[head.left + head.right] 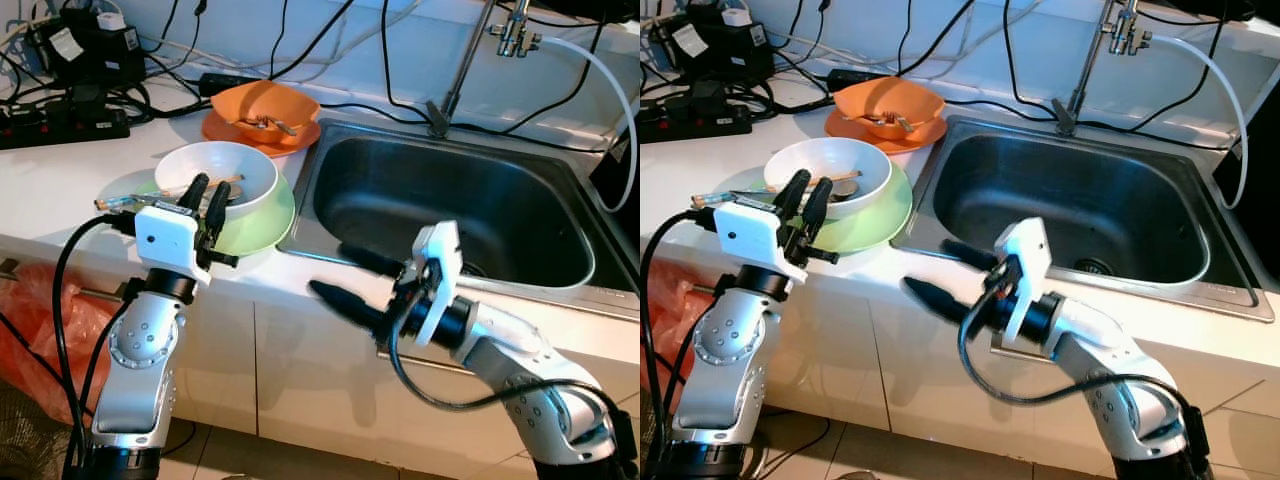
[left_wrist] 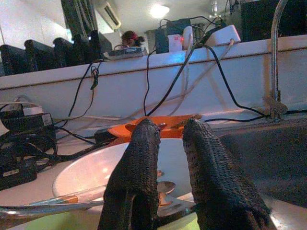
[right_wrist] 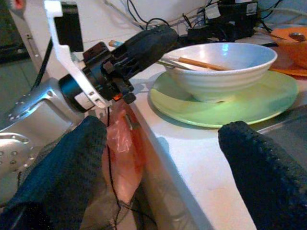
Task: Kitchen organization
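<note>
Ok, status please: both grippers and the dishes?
Left gripper nearly shut, at white bowl on green plate. Right gripper open, before counter edge. Steel sink empty.

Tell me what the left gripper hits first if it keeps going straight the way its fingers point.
Most likely the wall behind the white bowl, which sits on the green plate. The left gripper points slightly upward, over the bowl, fingers nearly together; depth is hard to judge.
</note>
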Controlling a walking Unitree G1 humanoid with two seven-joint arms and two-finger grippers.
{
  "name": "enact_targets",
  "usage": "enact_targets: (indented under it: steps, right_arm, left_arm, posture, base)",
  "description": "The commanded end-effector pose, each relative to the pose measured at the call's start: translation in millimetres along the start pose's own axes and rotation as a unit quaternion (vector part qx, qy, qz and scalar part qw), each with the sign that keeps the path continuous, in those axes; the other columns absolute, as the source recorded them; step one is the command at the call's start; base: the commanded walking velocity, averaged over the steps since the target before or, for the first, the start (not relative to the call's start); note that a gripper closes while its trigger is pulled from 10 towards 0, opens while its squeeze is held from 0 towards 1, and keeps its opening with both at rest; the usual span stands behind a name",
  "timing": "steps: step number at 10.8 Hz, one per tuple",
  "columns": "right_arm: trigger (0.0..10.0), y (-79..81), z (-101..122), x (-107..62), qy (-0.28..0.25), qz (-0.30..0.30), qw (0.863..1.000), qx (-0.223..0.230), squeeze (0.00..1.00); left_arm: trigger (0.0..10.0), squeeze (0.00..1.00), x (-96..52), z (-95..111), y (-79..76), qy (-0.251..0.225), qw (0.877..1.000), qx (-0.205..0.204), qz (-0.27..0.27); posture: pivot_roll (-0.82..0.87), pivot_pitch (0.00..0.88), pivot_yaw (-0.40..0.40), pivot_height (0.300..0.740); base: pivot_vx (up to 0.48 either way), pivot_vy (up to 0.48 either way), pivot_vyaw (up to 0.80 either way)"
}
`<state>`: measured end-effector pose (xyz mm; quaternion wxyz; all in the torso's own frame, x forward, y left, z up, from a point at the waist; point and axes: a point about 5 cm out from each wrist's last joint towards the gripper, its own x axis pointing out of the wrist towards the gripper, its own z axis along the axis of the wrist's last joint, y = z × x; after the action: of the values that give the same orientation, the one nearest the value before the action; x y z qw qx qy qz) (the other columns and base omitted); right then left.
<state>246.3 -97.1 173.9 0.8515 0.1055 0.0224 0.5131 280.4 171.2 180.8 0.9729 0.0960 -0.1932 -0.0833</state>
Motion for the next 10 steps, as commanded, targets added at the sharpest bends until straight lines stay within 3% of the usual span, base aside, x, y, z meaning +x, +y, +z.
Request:
enact_targets:
  steps: [1, 10]
  right_arm:
    - [10.0, 0.9, 1.3, -2.3, 0.002, 0.002, 1.000, -0.001, 0.00]
    - [10.0, 1.6, 2.7, 1.1, -0.005, -0.002, 1.000, -0.003, 0.00]
  left_arm:
    - [0.0, 0.00, 5.1, 6.6, -3.9, -0.013, 1.000, -0.003, -0.012]
    - [0.2, 0.00, 21.2, 29.8, -8.5, -0.026, 0.999, -0.028, -0.035]
  posture:
    - [0.11, 0.000, -0.083, 0.740]
    - [0.11, 0.000, -0.081, 0.740]
  base:
    - [0.000, 0.000, 0.00]
    - [0.000, 0.000, 0.00]
